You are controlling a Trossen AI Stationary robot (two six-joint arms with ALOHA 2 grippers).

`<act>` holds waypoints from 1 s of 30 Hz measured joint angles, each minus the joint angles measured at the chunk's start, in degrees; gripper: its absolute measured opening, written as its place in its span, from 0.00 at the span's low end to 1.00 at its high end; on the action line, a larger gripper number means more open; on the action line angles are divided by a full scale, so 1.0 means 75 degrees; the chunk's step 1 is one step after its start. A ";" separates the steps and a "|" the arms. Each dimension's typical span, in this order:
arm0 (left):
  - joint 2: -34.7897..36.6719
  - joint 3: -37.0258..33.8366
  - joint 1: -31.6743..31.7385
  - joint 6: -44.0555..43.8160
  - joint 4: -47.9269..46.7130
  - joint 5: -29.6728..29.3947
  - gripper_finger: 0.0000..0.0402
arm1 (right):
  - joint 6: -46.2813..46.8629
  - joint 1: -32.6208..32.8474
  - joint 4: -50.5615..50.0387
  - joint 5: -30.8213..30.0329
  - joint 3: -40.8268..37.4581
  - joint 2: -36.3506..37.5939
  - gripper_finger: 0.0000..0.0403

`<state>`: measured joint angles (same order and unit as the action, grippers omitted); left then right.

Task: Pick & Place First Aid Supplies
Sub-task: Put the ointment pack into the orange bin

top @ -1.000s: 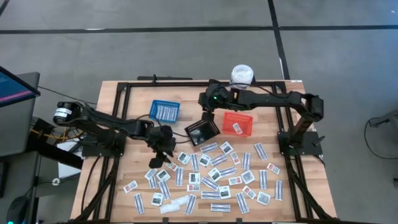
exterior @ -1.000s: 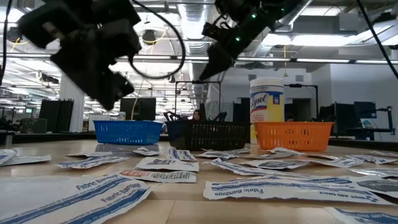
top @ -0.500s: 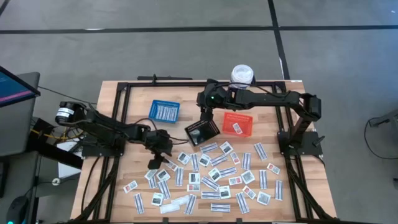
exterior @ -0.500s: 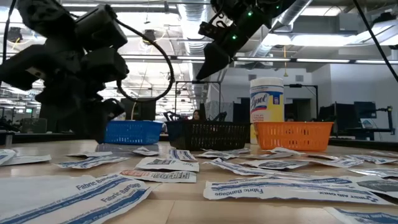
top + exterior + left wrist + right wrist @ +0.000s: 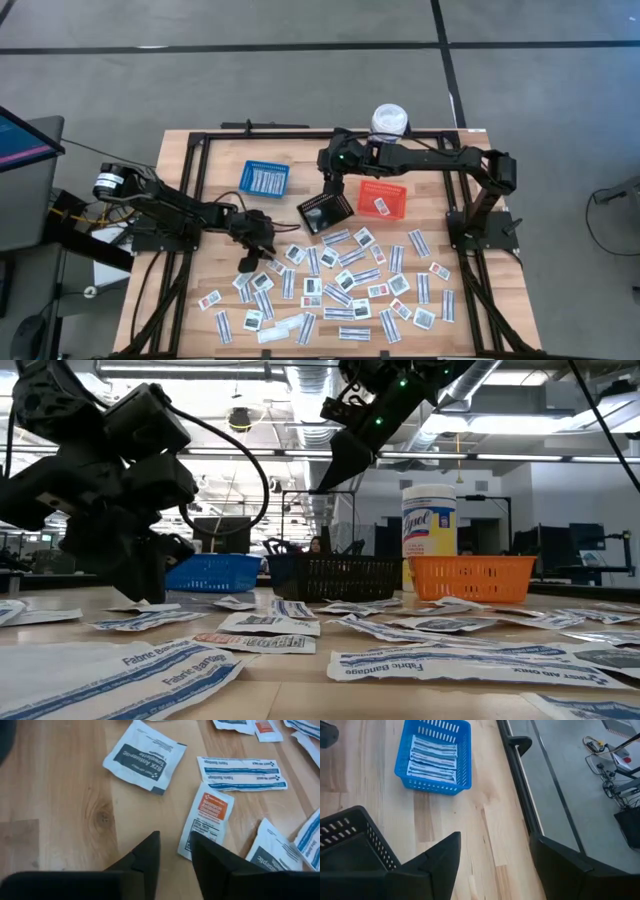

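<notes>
Jaws of the left gripper [image 5: 174,851], narrowly parted, straddle an orange-printed packet's [image 5: 207,823] edge on the bench [image 5: 60,810]: the pick step. Next comes pinching and lifting. Right gripper [image 5: 495,852], spread wide, hangs above the black basket [image 5: 350,840].

Just ahead of your left gripper [image 5: 174,852], the small packet [image 5: 207,817] is white with an orange panel over dark print; beyond it the square packet [image 5: 145,756] is white with a dark blue-grey block, and off to the side the bandage strip [image 5: 242,772] carries a blue band. Past your right gripper [image 5: 492,865] sits a bright blue basket [image 5: 434,757] holding white strips with blue-grey print, a black mesh basket [image 5: 350,842] nearer, on pale wood table [image 5: 485,805]
</notes>
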<state>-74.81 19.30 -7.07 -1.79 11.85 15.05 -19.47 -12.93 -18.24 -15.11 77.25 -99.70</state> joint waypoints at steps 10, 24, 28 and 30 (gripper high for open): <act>-0.0022 -0.0232 -0.0045 -0.1075 0.0323 0.0175 0.02 | -0.0063 -0.0050 -0.0001 0.0000 0.0000 0.0000 0.57; 0.0254 -0.0278 -0.0167 -0.1982 0.0775 0.0220 0.17 | -0.0063 -0.0050 -0.0003 0.0000 0.0000 0.0000 0.57; 0.0256 -0.0269 -0.0169 -0.2507 0.0920 0.0158 0.27 | -0.0048 -0.0052 0.0021 0.0001 -0.0001 0.0000 0.57; 0.0244 -0.0266 -0.0172 -0.2657 0.0954 0.0146 0.31 | 0.0150 -0.0050 0.0069 0.0006 -0.0003 0.0000 0.57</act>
<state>-72.97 17.30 -8.36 -21.72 19.01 16.14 -18.35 -13.30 -17.72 -15.07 77.23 -99.70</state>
